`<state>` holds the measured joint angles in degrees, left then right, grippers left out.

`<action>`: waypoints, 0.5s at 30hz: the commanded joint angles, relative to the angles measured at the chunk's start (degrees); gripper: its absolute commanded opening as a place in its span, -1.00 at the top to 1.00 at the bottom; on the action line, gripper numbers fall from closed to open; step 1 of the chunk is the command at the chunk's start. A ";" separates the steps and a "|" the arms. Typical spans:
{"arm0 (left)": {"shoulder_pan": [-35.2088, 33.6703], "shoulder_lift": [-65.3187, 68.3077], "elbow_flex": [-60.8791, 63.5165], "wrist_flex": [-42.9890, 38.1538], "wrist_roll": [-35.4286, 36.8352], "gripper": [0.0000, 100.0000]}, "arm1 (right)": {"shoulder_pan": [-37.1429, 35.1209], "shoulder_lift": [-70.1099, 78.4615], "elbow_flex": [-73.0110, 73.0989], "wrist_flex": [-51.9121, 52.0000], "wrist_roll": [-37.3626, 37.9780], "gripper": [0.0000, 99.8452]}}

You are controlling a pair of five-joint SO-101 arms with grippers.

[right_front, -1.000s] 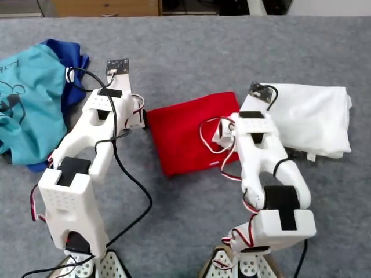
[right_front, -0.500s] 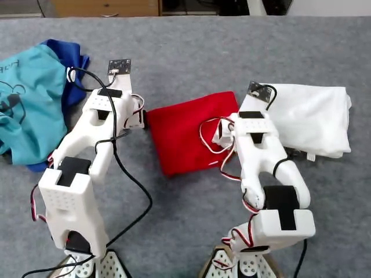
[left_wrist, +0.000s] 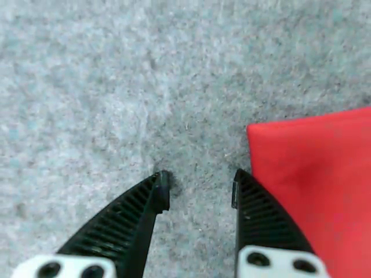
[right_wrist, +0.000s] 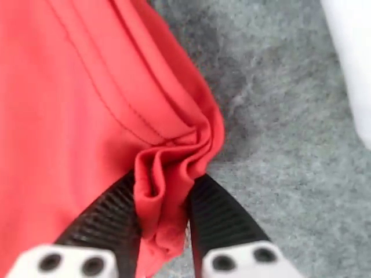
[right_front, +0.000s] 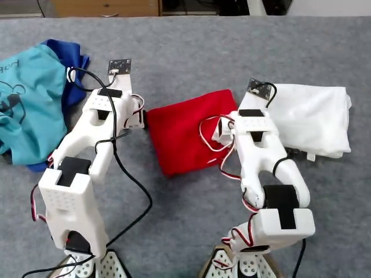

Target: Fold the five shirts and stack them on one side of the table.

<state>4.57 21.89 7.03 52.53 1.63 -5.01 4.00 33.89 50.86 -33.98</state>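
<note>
Grey felt table [right_front: 191, 52] carries all items. Teal shirt [right_front: 29, 98], far left, is cut off by the frame edge and covers most of the blue shirt [right_front: 72, 58]. White shirt [right_front: 313, 119] lies folded at right. Red shirt [right_front: 182, 136] lies folded at centre, with its right edge hidden under the right arm. The wrist view shows the right gripper [right_wrist: 162, 185] pinching a bunched fold there. Left gripper [left_wrist: 200, 188] has its jaws spread over bare felt, just left of the red shirt.
</note>
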 commanded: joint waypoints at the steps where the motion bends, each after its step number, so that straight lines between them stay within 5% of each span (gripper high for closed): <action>1: -1.05 -4.44 -2.55 4.48 3.08 0.63 | -0.48 -0.13 -2.51 -0.44 0.62 0.99; 15: 7.30 -10.24 -10.37 15.38 19.34 0.62 | 2.77 0.04 0.31 -3.96 0.70 0.99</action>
<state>10.73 14.77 0.26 67.56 17.01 -3.34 4.18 34.07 49.71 -33.98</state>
